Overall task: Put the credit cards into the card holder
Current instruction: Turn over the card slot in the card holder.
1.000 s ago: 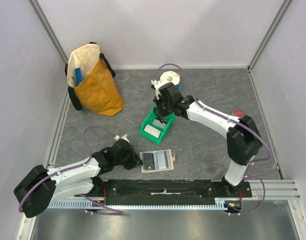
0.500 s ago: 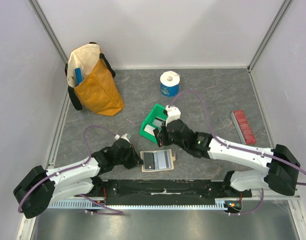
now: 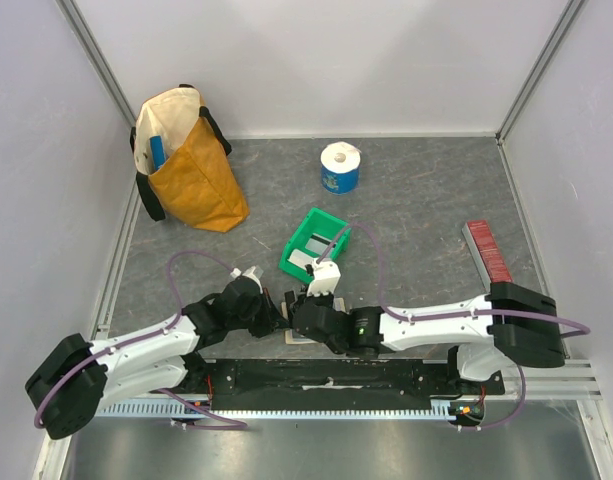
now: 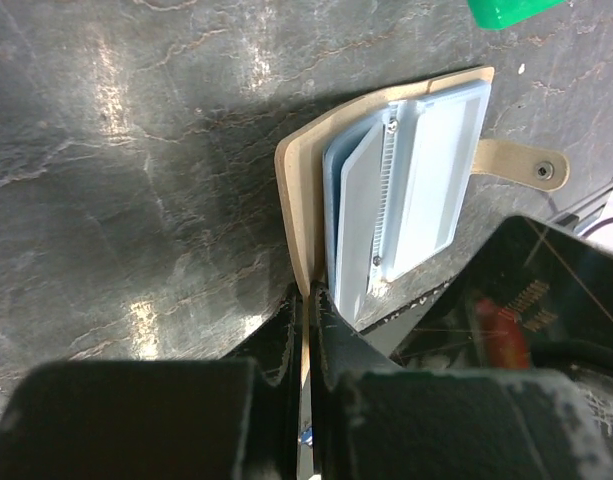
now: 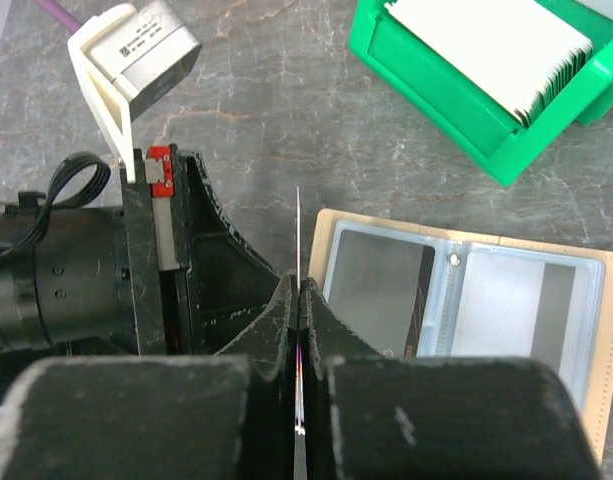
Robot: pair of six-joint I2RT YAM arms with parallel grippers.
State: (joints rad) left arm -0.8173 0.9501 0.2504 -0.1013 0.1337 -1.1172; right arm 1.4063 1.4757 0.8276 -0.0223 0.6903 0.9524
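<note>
Near the surface's (image 3: pixel 416 270) front edge, the left hand (image 4: pixel 308 296) clamps the holder (image 4: pixel 294 200) by its cover; the right hand (image 5: pixel 299 290) pinches a card (image 5: pixel 298 232) upright beside it.

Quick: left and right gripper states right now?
Left gripper: closed on the card holder cover edge.
Right gripper: closed on a credit card, seen edge-on.

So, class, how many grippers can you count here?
2. The left gripper clamps the card holder by its cover edge; the right gripper pinches a card edge-on beside that holder. None hidden.
</note>
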